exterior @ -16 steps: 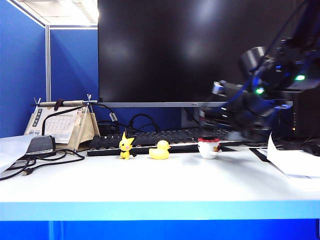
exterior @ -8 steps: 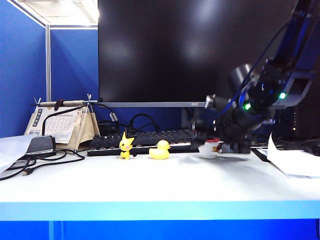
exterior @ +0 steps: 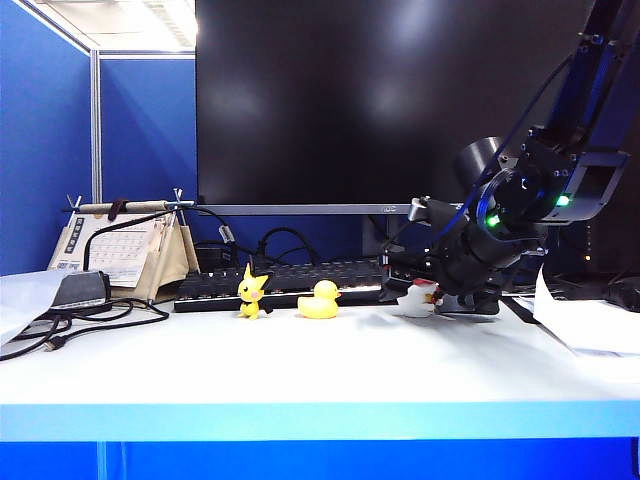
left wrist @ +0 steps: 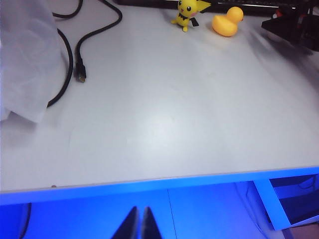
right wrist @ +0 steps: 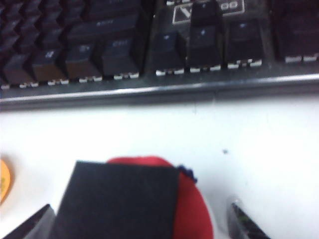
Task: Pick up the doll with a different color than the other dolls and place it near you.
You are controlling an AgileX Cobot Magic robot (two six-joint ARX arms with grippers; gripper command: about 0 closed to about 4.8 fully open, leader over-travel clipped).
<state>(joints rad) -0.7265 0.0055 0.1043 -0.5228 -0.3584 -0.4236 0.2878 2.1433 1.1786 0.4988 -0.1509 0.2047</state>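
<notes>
Reaching down from the upper right of the exterior view, the right arm holds its end effector [exterior: 440, 297] low at the counter [exterior: 320, 365], jaws spread wide on either side of the doll with a different color [exterior: 421, 298], not yet closed on it. That doll, white with a red frill and flat black cap, stands at three o'clock from the rubber duck [exterior: 319, 301] and the pointy-eared figure [exterior: 252, 291], before the keyboard [exterior: 290, 280]. Hanging off the counter's near edge, the left end effector [left wrist: 139, 225] has its fingers pressed together.

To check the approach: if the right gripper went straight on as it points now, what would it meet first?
Probably the white doll, between the open jaws of the right gripper; depth is unclear.
</notes>
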